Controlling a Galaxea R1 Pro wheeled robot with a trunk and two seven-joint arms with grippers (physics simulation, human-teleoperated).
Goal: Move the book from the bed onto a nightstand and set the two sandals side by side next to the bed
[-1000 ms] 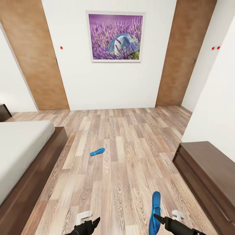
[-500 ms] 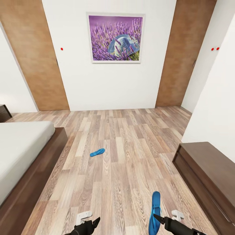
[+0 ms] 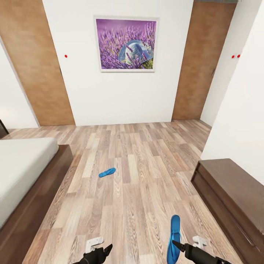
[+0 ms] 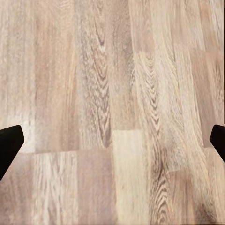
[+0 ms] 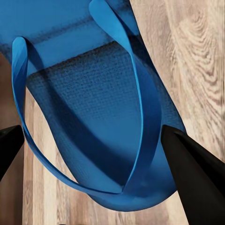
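While the right gripper (image 3: pixel 178 245) carries one sandal (image 3: pixel 173 239), this looks like the sandal step, transit phase: the second sandal (image 3: pixel 107 172) lies flat on the floor (image 3: pixel 139 183), well apart from the held one and a short way off the bed (image 3: pixel 22 172) side. Left to right in the head view: bed with grey mattress and dark frame at far left, a dark corner of what may be a nightstand (image 3: pixel 3 129) behind it, loose sandal mid-floor, left gripper (image 3: pixel 104 251) at the bottom edge, held sandal, then the dresser (image 3: pixel 234 194) against the right wall. Left gripper: fingers spread wide in its wrist view, nothing between them, just planks below. Right gripper: in the right wrist view one finger (image 5: pixel 197 173) sits against the sandal's strap side, the other at the opposite edge, so I read it as clamped on the sole, toe end pointing toward the robot. Next move, my guess: roll toward the bed, lower the held sandal parallel to the bed frame, then bring the loose one alongside it. Book isn't visible from here. Room: wood-plank floor, white walls, two wood doors (image 3: pixel 36 66), lavender picture (image 3: pixel 126 44) centre wall.
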